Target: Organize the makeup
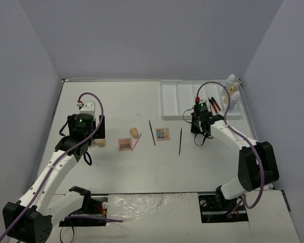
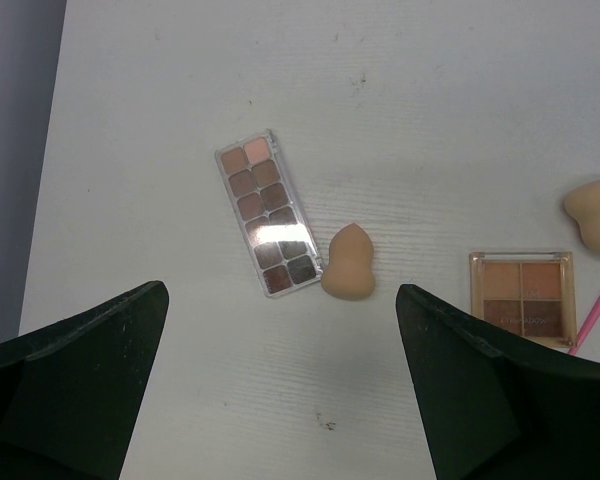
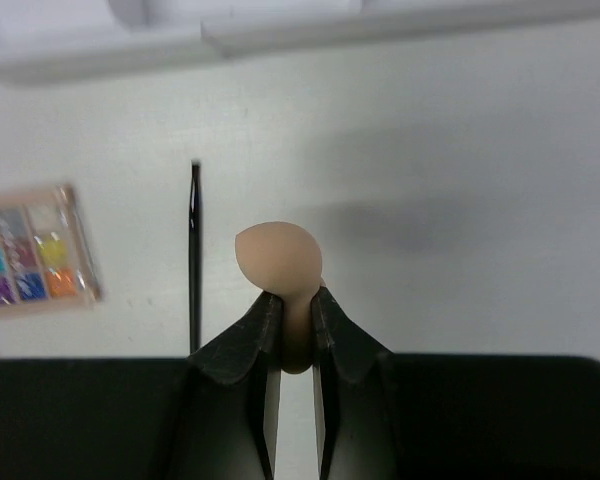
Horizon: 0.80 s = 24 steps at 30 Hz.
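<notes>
My right gripper (image 3: pixel 290 310) is shut on a peach egg-shaped sponge (image 3: pixel 278 262) and holds it above the table; in the top view this gripper (image 1: pixel 201 141) is just in front of the white divided tray (image 1: pixel 175 101). My left gripper (image 2: pixel 280 400) is open and empty, above the table, over a long brown eyeshadow palette (image 2: pixel 268 225) and a second sponge (image 2: pixel 348 263). A square palette (image 2: pixel 521 295), a pink pencil (image 2: pixel 595 310) and a third sponge (image 2: pixel 595 215) lie to their right. A colourful palette (image 3: pixel 35 260) and a black pencil (image 3: pixel 194 255) lie left of the held sponge.
The tray holds red-black lipsticks (image 1: pixel 213 104) in a right compartment, and bottles (image 1: pixel 232 93) stand at its right end. Another black pencil (image 1: pixel 152 132) lies mid-table. Grey walls close the left, back and right sides.
</notes>
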Each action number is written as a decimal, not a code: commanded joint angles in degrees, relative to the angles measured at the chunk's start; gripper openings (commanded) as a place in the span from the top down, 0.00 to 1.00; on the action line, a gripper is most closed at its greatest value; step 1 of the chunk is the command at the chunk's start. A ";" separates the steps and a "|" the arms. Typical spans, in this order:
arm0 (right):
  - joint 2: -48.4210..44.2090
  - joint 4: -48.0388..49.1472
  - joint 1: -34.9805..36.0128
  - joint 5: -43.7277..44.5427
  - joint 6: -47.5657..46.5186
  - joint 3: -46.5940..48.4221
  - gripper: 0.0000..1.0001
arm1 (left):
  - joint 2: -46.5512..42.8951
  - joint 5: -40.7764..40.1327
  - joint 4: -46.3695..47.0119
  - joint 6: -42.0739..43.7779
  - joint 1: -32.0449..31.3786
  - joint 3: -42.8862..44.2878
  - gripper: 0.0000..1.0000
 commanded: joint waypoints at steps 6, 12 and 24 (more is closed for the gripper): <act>15.77 2.11 -10.42 0.62 -6.61 29.54 1.00 | -1.22 -1.76 2.83 1.00 -0.28 0.97 0.03; 27.81 2.28 -11.58 0.76 -8.22 43.84 1.00 | -1.04 -2.21 2.77 1.22 -0.28 0.94 0.03; 42.04 11.10 -14.37 -0.81 -9.67 52.87 0.98 | -1.35 -2.32 2.60 1.21 -0.36 0.33 0.03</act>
